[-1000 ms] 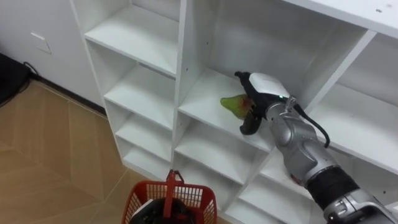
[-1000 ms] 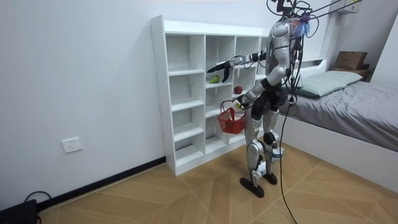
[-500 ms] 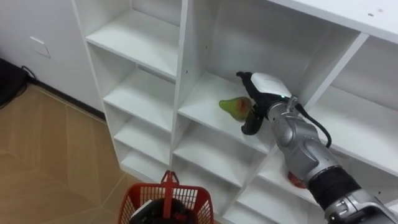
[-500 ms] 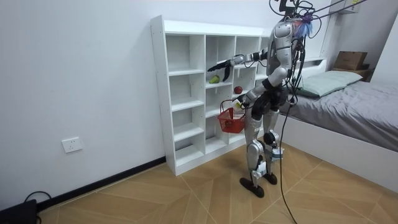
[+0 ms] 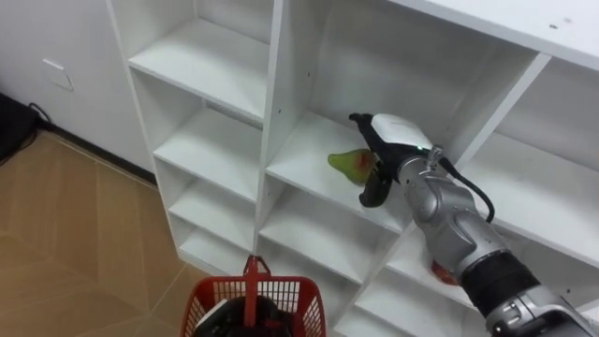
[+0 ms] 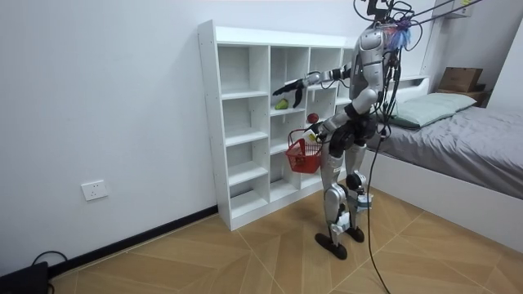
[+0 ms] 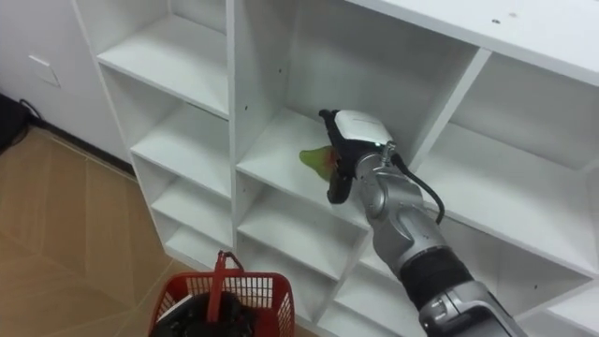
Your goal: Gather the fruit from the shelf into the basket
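Note:
A green pear point(image 5: 346, 161) lies on a middle shelf of the white closet point(image 5: 277, 112). My right hand point(image 5: 399, 137) reaches into that compartment and stands right beside the pear, on its right. The fingers are relaxed and open, with the thumb hanging down in front of the shelf edge. A red apple point(image 5: 439, 273) sits on a lower shelf, partly hidden by my right forearm. A red basket point(image 5: 298, 296) hangs low before me. In the room view my left hand point(image 6: 313, 138) holds the basket by its handle.
I stand facing the closet point(image 6: 245, 122), whose other compartments are bare. A bed point(image 6: 458, 131) is behind me at the room view's right. Wooden floor lies below, and a wall socket point(image 6: 95, 190) sits low on the wall at the room view's left.
My right hand has edged a little closer to the pear. The basket has shifted slightly in the eye view. The pear has not moved.

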Available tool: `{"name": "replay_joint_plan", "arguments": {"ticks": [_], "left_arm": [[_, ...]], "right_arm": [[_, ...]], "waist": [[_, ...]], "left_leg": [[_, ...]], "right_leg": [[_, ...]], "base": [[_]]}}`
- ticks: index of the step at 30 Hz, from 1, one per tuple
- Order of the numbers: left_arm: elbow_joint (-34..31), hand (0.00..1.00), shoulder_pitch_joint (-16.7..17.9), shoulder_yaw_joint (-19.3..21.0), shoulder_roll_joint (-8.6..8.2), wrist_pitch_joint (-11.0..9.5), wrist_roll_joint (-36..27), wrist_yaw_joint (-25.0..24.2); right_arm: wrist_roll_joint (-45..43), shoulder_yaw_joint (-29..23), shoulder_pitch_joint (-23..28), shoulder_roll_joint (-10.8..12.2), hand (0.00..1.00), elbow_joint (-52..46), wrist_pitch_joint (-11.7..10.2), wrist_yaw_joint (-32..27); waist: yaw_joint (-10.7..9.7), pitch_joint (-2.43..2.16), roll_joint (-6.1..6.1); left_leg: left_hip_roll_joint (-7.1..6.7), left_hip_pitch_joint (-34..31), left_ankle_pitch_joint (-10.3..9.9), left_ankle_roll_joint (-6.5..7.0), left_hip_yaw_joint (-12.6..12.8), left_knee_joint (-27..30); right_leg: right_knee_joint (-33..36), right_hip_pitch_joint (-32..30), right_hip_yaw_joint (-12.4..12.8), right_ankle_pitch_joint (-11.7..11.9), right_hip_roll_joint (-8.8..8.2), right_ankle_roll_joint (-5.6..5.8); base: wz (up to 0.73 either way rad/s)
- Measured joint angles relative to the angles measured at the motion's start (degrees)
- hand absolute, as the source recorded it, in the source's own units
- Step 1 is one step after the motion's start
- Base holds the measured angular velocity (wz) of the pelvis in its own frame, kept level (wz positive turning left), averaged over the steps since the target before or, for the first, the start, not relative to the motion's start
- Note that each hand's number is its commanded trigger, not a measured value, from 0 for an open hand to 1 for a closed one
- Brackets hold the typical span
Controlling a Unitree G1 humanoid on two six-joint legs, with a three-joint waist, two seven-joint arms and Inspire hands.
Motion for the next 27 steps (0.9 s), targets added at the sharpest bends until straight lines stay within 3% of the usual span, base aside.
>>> {"name": "replay_joint_plan", "arguments": {"ticks": [27], "left_arm": [[-0.3,1.0,-0.1,1.2,0.13,-0.3,-1.7,-2.4]], "right_arm": [[-1.5,0.3,2.4,1.0,0.0,2.3,-0.6,-0.1]], "waist": [[2.7,0.35,0.5]], "left_leg": [[-0.03,-0.6,0.0,0.01,-0.5,0.2]], "right_leg": [[0.3,-0.6,-0.1,0.0,-0.01,0.0]], "base": [[0.0]]}}
